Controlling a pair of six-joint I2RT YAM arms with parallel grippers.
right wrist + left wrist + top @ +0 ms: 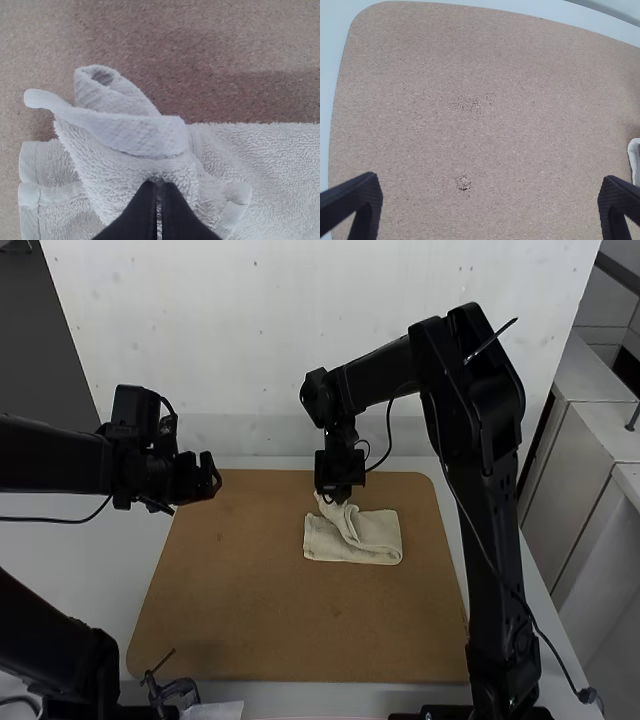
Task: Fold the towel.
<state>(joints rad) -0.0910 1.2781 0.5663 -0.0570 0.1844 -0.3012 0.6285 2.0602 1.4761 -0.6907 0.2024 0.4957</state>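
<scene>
1. Towel (378,532) lies on the brown board (250,585), right of the middle and toward the far side. It is partly folded: the main body is rather flat, while one loose part (142,132) stands up at the far left.
2. The right gripper (157,185) is at this raised part. Its fingers are pressed together and seem to pinch the cloth; how many layers, I cannot tell.
3. I judge that the step in hand is to straighten this part and lay it flat. For good result, one should lift only little, pull gently so the body does not slide, bring the edges in line, then release low.
4. Around it, the white table (90,570) carries the board. The right arm (490,500) reaches over from the near right, so it may hinder the other arm on that side.
5. The left gripper (208,478) is well apart from the cloth, at the far left, with its fingers spread wide. It could perhaps hold the body steady.
6. Smallest obstacle is a loose cable (388,430) by the right wrist.
</scene>
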